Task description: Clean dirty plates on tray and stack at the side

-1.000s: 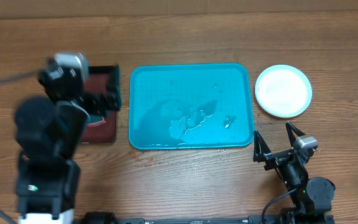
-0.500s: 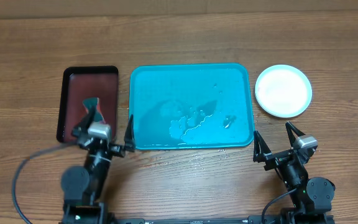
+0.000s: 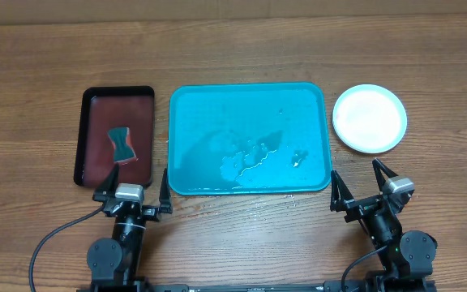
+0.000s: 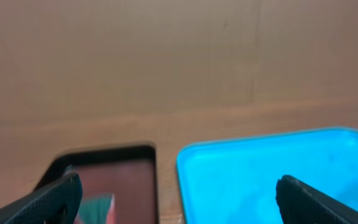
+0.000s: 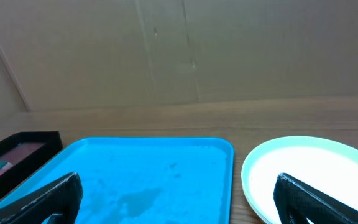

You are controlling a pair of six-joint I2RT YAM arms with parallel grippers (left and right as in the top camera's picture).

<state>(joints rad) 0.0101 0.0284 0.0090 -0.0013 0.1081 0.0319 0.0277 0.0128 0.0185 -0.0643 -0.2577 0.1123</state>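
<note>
The turquoise tray (image 3: 250, 105) (image 4: 272, 168) (image 5: 154, 174) lies mid-table with no plates on it, only wet patches and foam (image 3: 254, 158). To its right on the wood rests a round white plate with a pale rim (image 3: 369, 118) (image 5: 309, 165); whether others lie under it I cannot tell. My left gripper (image 3: 140, 174) (image 4: 178, 186) is open and empty at the near edge, facing the gap between the two trays. At the tray's near right corner my right gripper (image 3: 353, 168) (image 5: 178, 183) is open and empty too.
A black tray with a dark-red inside (image 3: 96, 122) (image 4: 129, 171) lies left of the turquoise tray. A teal sponge (image 3: 120, 144) (image 4: 98, 205) rests in it. Bare wood surrounds everything.
My left arm has drawn back from over the black tray to the near edge, leaving the sponge lying uncovered in that tray. The right arm has not moved.
</note>
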